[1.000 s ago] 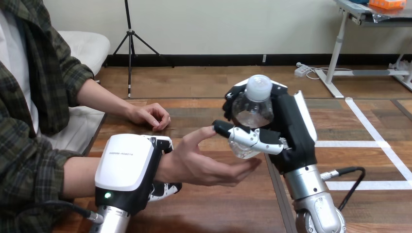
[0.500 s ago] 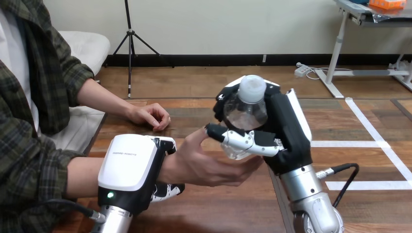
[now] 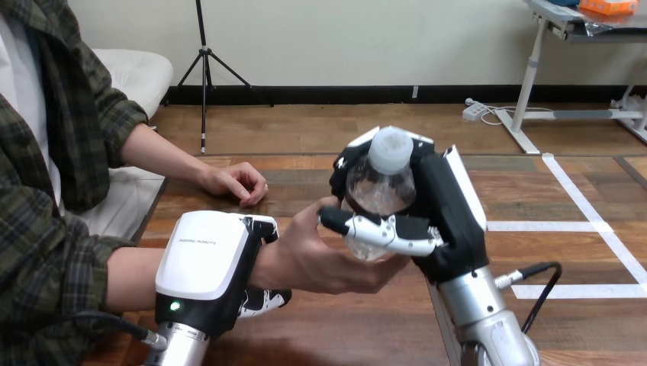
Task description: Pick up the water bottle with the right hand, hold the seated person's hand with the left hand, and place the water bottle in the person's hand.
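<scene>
In the head view, our right hand has its fingers wrapped firmly round the clear water bottle, held upright with its white cap on top. Over the last second it has carried the bottle leftward, so the base now rests in the palm of the person's hand, whose fingers are starting to cup it. Our left hand has its fingers curled round the person's wrist, above the table. We judge that only the release remains.
</scene>
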Robot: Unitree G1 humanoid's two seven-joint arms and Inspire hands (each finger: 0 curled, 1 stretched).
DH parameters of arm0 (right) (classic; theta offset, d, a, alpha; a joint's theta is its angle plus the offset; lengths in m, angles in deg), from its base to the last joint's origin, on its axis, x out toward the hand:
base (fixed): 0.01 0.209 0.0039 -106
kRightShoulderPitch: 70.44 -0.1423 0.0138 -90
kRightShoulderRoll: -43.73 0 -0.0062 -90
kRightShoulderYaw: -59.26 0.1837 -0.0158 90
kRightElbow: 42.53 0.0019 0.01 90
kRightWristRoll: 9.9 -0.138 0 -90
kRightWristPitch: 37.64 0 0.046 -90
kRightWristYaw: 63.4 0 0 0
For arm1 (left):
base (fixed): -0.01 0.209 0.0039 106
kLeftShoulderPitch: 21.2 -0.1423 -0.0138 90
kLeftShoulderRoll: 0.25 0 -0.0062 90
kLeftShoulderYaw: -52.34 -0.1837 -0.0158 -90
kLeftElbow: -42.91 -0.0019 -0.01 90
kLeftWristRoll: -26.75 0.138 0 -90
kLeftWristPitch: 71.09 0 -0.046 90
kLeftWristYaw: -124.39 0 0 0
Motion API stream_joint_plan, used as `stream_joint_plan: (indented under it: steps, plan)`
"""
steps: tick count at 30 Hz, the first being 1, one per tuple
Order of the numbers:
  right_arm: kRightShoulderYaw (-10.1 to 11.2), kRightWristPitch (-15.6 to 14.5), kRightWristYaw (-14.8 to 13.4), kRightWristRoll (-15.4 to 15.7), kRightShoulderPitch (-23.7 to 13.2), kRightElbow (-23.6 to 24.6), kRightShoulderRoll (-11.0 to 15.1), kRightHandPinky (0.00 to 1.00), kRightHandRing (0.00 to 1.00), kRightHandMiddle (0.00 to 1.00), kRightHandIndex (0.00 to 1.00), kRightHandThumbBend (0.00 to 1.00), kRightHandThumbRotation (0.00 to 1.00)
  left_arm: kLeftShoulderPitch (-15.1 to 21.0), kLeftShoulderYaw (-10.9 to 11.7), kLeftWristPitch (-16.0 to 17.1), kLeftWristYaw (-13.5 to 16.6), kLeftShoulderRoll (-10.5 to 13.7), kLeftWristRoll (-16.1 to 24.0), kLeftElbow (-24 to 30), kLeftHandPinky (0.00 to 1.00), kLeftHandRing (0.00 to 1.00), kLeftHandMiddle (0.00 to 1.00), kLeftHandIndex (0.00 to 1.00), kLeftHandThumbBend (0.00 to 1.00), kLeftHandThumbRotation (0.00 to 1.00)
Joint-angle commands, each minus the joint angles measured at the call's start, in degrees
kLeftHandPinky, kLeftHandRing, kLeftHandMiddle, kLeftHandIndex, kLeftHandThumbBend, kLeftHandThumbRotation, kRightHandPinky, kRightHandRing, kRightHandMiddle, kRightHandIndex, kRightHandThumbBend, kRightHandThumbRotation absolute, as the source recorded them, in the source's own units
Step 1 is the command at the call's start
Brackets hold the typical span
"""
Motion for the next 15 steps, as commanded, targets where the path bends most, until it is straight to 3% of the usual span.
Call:
stream_joint_plan:
  steps: [1,15]
  plan:
    - [-0.42,2.07,0.57,-1.25,-0.94,4.13,-0.74,0.35,0.40,0.45,0.46,0.69,0.00,1.87,0.78,0.37,-0.65,-0.28,-0.55,2.74,0.23,0.25,0.30,0.30,0.85,0.00]
    - [-1.39,2.86,1.20,-0.16,0.81,5.24,-0.38,0.33,0.39,0.44,0.46,0.69,0.00,1.72,1.13,0.47,-1.27,-0.52,-1.15,2.60,0.23,0.25,0.30,0.30,0.85,0.00]
